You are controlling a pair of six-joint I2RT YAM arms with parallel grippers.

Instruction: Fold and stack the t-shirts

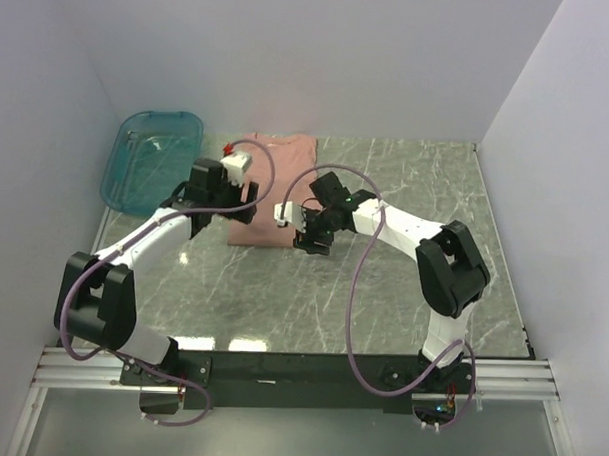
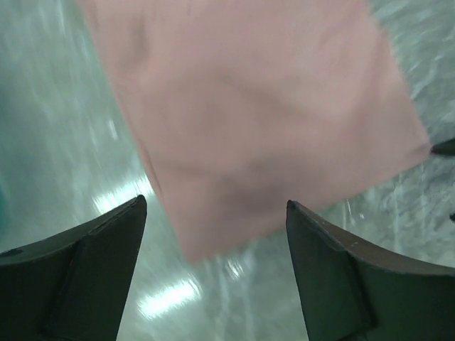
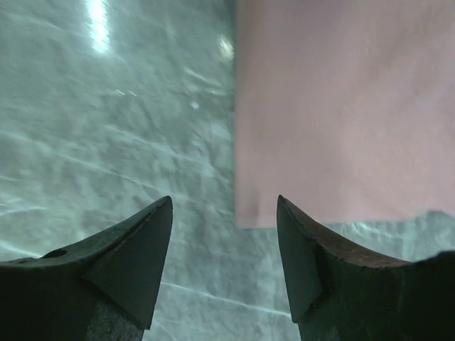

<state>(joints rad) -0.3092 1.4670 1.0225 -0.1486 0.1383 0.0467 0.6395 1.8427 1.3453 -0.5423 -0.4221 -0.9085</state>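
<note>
The black-fingered left gripper [image 2: 215, 206] and right gripper [image 3: 224, 202] hang open and empty over the folded dusty-pink cotton t-shirt [image 1: 287, 167], which lies far-left on the grey marble-look table [image 1: 402, 291] and looks light and limp, best pinched at its corners.

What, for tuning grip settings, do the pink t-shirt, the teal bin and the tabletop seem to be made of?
T-shirt: soft matte knit, probably cotton; it lies flat with soft creases.
Bin: glossy translucent teal plastic; the surface beneath shows through.
Table: polished grey-green veined stone or imitation laminate; it mirrors the lights.
</note>
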